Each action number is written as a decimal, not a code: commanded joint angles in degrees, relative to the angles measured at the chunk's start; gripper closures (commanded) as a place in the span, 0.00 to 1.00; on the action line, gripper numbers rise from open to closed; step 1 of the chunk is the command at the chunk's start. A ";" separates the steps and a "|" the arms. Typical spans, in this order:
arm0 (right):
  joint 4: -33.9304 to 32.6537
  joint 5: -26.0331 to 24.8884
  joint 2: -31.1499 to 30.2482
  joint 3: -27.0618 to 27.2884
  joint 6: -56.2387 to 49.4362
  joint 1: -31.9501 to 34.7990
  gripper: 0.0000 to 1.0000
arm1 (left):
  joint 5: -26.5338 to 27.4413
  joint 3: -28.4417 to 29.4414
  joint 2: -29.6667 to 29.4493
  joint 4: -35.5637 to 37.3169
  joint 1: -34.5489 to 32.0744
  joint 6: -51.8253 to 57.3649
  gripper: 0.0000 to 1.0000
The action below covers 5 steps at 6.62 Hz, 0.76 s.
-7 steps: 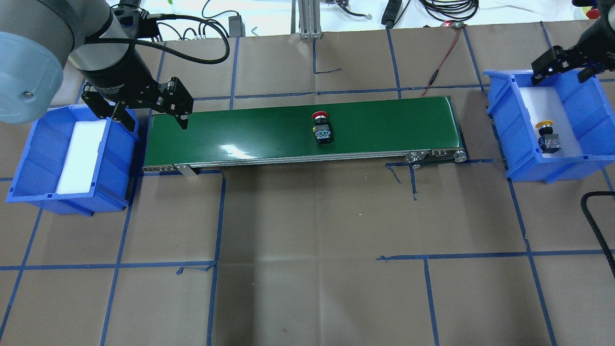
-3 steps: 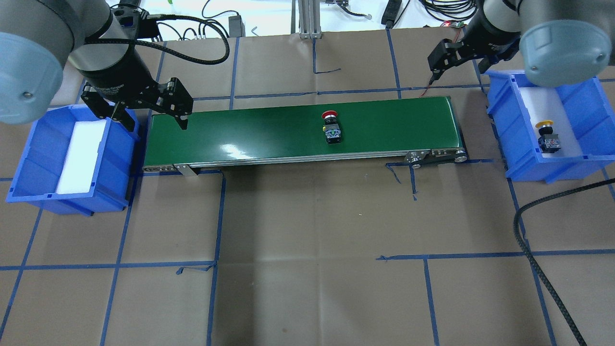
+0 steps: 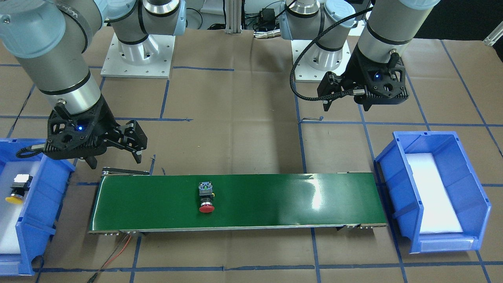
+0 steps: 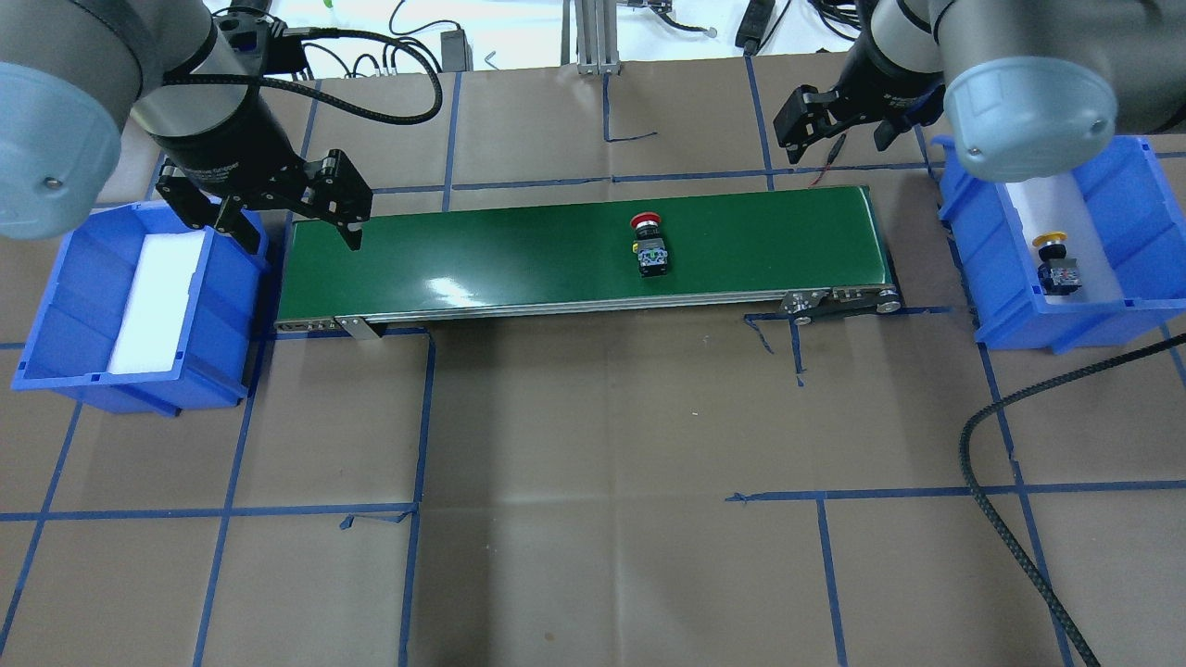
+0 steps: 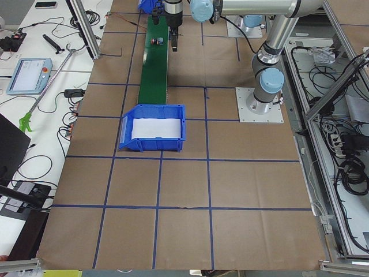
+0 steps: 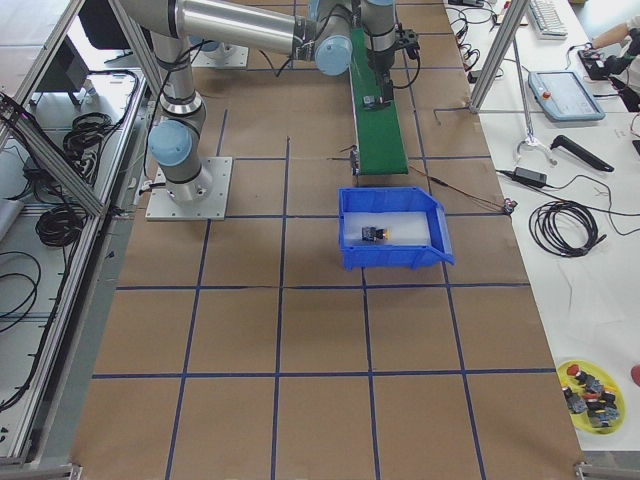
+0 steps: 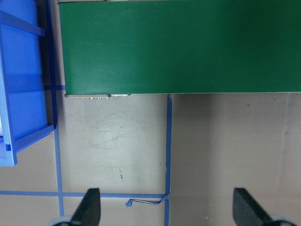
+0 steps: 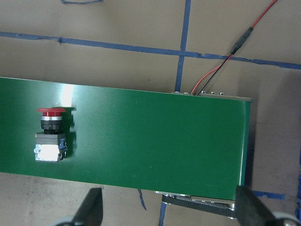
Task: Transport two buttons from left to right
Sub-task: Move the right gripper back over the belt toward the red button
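The red button (image 4: pixel 650 245) lies on its side on the green conveyor belt (image 4: pixel 519 250), right of the middle; it also shows in the right wrist view (image 8: pixel 51 134). The yellow button (image 4: pixel 1056 264) lies in the right blue bin (image 4: pixel 1130 185). My right gripper (image 4: pixel 839 148) is open and empty. It hangs over the far edge of the belt's right end, to the right of the red button. My left gripper (image 4: pixel 301 236) is open and empty over the belt's left end, next to the left blue bin (image 4: pixel 56 306), which holds only a white liner.
A red wire (image 4: pixel 848 125) runs from the belt's right end to the table's back. A black hose (image 4: pixel 1019 445) of the right arm trails over the front right of the table. Blue tape lines cross the brown table cover.
The red button has ridden the belt to the right. My right gripper has swung left from over the right bin to the belt's far right end. The left arm has not moved.
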 commanded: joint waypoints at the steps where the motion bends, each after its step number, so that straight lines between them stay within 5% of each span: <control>1: 0.20 -0.41 0.31 0.18 -0.57 0.03 0.00 | 0.02 0.00 0.09 0.00 0.00 0.00 0.00; 5: 0.38 -0.50 0.75 0.53 -0.40 0.03 0.00 | 0.02 -0.09 0.09 0.00 0.00 0.00 0.00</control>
